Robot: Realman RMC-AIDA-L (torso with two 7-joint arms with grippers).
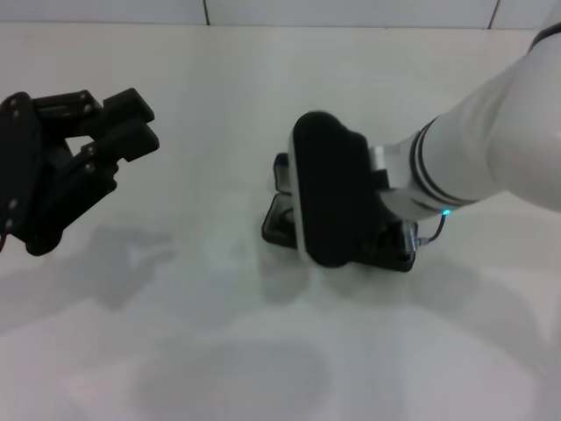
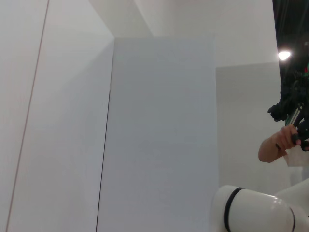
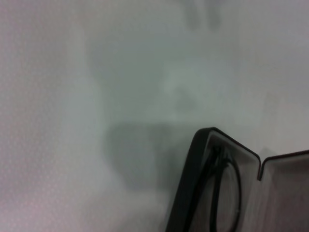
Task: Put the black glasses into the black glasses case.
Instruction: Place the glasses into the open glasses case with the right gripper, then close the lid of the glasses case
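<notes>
The black glasses case [image 3: 193, 193] lies open on the white table, its grey lining showing and its lid [image 3: 289, 193] folded back. The black glasses [image 3: 227, 188] rest inside the case; I see one rounded rim and part of the frame. In the head view only the case's ends [image 1: 279, 224] show, because my right gripper [image 1: 333, 189] hangs directly over it and its black housing covers the case's middle and the glasses. My left gripper [image 1: 105, 132] is held up at the far left, well away from the case.
White table [image 1: 193, 289] stretches all around the case, with a tiled wall edge [image 1: 351, 13] at the back. The left wrist view shows white wall panels, a person's hand [image 2: 277, 145] far off, and part of my right arm [image 2: 256, 210].
</notes>
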